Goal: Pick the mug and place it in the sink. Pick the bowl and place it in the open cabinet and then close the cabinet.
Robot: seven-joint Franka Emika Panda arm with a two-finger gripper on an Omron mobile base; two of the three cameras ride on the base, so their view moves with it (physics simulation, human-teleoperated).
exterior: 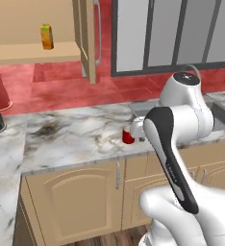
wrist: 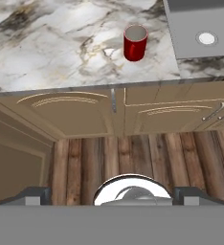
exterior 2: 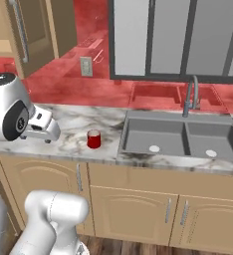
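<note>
Right base view shows the marble counter (exterior 2: 73,124) running across the kitchen, with the sink (exterior 2: 180,137) set into it. The sink is grey and has two basins, each with a round drain. A tall curved faucet (exterior 2: 190,94) stands at the back of the sink. Left of the sink, close to its left edge, the mug (exterior 2: 93,139) stands upright on the counter. It is red and small next to the basins.

Further left of the sink and higher up on the wall is the cabinet (exterior: 42,33). Its door (exterior: 88,38) stands open, and a small orange and green thing (exterior: 47,37) sits on the shelf inside. Grey glass-fronted cabinets (exterior 2: 178,37) hang on the wall above the sink. The wall behind the sink is red tile. Tan base cabinets (exterior 2: 133,204) sit under the sink and the counter.

The white arm (exterior: 181,144) reaches up in front of the counter, left of the sink. In the hand view the mug (wrist: 135,42) is seen from above, showing its white inside, with a corner of the sink (wrist: 202,26) just beside it. The gripper (wrist: 112,196) sits at the bottom of that view, above a wooden floor (wrist: 133,162). Its jaws are open. They hold nothing that can be seen.
</note>
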